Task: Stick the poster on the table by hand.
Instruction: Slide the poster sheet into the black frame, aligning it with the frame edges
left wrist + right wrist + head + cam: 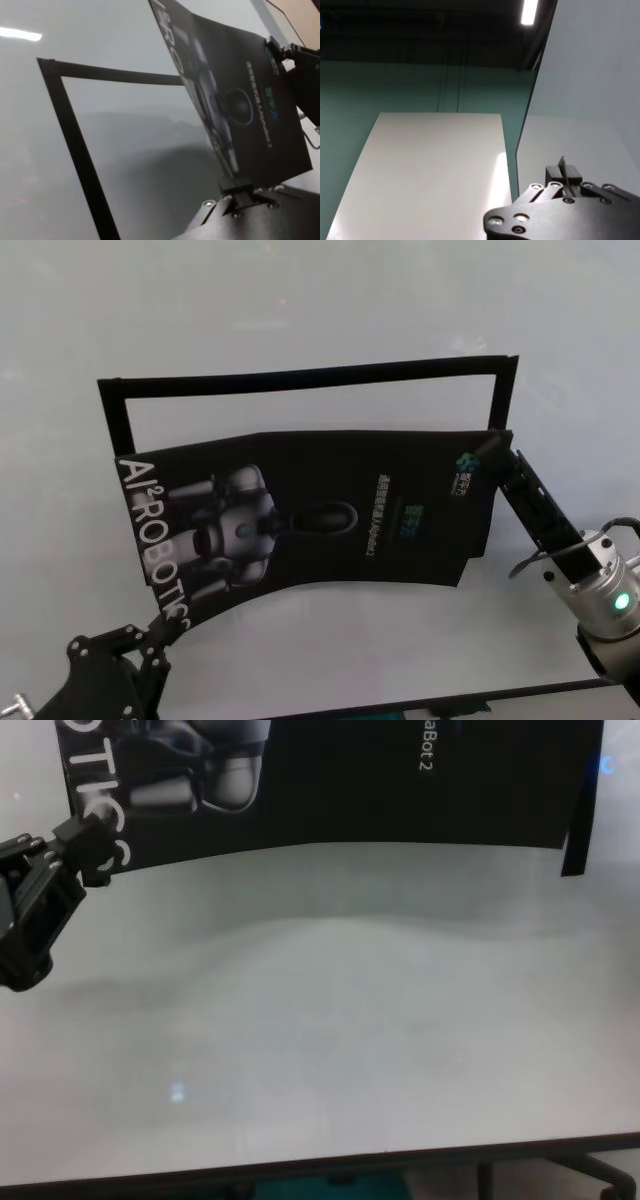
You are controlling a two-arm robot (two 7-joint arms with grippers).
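Head view: the poster point(330, 515) hangs bowed above the table point(300, 300), long axis running left to right, overlapping the near part of the black tape frame point(300, 377). The left gripper point(160, 625) pinches the poster's near-left corner, the right gripper point(490, 452) its far-right corner.
Left wrist view: left gripper point(240, 192) pressed together on the poster's point(240, 100) edge.
Right wrist view: right gripper point(564, 175) clamps the poster point(580, 100) edge-on.
Chest view: the poster point(380, 780) floats clear of the table point(330, 1020), left gripper point(90, 845) at its corner.

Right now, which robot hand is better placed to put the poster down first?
Hard to pick: both already pinch it. Left gripper holds the near corner, right gripper the far corner of the poster, nearer the black frame. Probably right.
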